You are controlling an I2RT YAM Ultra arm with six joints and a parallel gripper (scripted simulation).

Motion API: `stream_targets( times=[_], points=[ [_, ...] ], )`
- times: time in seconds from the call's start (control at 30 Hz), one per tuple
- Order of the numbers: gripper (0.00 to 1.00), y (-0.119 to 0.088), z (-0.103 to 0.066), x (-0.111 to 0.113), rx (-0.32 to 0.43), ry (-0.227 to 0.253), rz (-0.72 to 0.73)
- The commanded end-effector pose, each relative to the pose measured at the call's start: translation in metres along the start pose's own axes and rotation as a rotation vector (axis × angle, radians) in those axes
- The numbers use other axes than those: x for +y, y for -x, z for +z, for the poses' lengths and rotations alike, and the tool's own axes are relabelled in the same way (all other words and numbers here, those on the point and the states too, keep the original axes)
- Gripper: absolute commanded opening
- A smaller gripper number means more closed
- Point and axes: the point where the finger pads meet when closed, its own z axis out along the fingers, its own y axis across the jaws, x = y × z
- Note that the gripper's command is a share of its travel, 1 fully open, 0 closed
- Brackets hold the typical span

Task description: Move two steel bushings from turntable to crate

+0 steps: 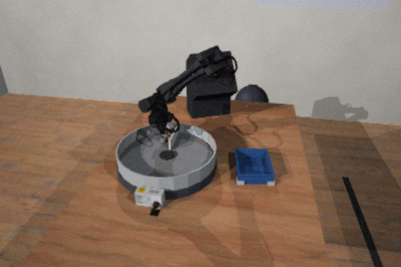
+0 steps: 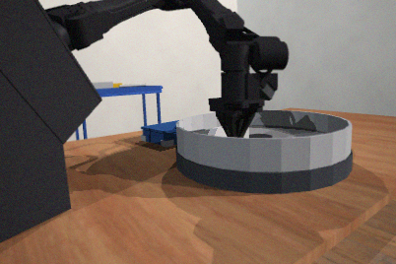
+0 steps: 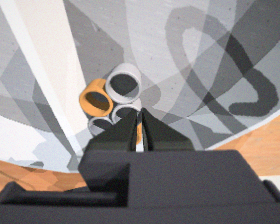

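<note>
The grey turntable point(image 1: 175, 183) point(image 2: 246, 154) point(image 3: 156, 35) has a raised rim. In the wrist view, a grey steel bushing point(image 3: 124, 69) stands beside an orange bushing point(image 3: 93, 86). Just below it is a second grey bushing point(image 3: 122, 107), with a smaller grey ring point(image 3: 93, 120) to its left. My gripper point(image 2: 238, 136) point(image 3: 139, 112) points down inside the rim, fingers nearly together, and looks shut on the right wall of that second grey bushing; the fingers hide part of it. Something orange point(image 3: 139, 132) shows through the narrow gap between the fingers. The blue crate point(image 1: 255, 178) point(image 2: 160, 135) stands beside the turntable.
A pale upright bar point(image 1: 170, 141) point(image 3: 47, 60) stands inside the turntable, left of the bushings in the wrist view. A small white box point(image 1: 150, 197) sits at the turntable's outer front side. The turntable rim surrounds the gripper and lies between it and the crate.
</note>
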Motion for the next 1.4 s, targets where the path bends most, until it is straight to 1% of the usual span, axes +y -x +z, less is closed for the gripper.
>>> stream_targets(
  times=[0.0, 0.9, 1.03, 1.17, 1.23, 1.37],
  points=[
    [0.0, 0.018, -0.016, -0.005, -0.04, -0.021, -0.024],
    [0.0, 0.018, -0.018, -0.005, -0.04, -0.022, -0.027],
    [0.0, 0.018, -0.026, -0.005, -0.04, -0.022, -0.027],
    [0.0, 0.017, -0.042, -0.005, -0.04, -0.023, -0.027],
    [0.0, 0.017, -0.042, -0.005, -0.04, -0.023, -0.027],
    [0.0, 0.016, -0.062, -0.004, -0.039, -0.024, -0.027]
  ],
)
